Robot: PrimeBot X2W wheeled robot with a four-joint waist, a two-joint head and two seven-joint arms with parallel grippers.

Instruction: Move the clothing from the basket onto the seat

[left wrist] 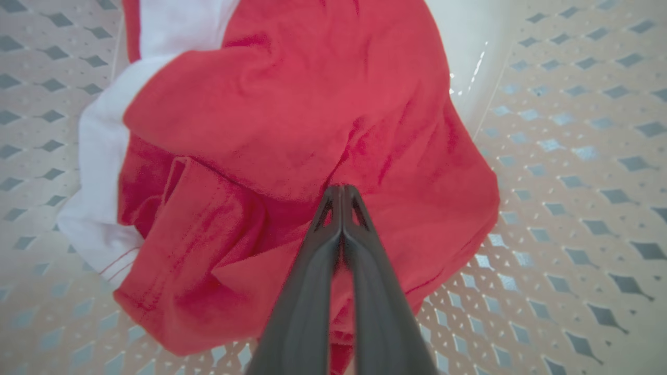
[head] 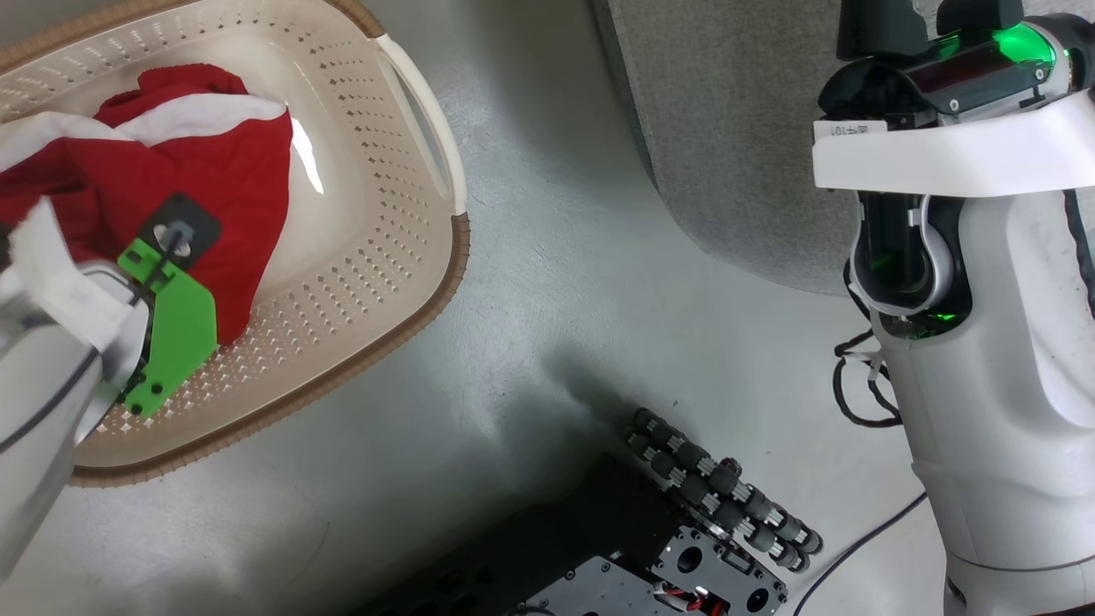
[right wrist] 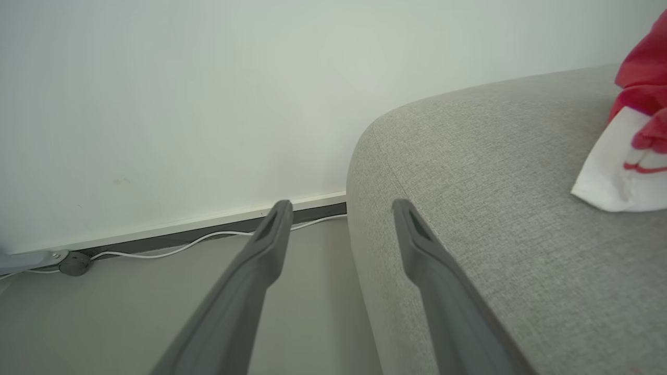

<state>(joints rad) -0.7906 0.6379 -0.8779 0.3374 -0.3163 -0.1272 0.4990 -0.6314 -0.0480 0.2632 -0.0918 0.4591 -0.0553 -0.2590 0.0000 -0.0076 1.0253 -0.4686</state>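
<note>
A bright red garment with white trim, the clothing, lies bunched in the left part of the cream perforated basket. In the left wrist view my left gripper is shut, its tips pinched into a fold of the red clothing above the basket floor. In the head view my left wrist hides those fingers. My right gripper is open and holds nothing, hovering at the rounded edge of the grey seat. Another piece of red clothing with white trim rests on the seat at the right.
Grey-green floor separates the basket from the seat corner. My dark base with its roller wheel and loose black cables sit at the bottom centre. A pale wall and a white cable run along the skirting beyond the seat.
</note>
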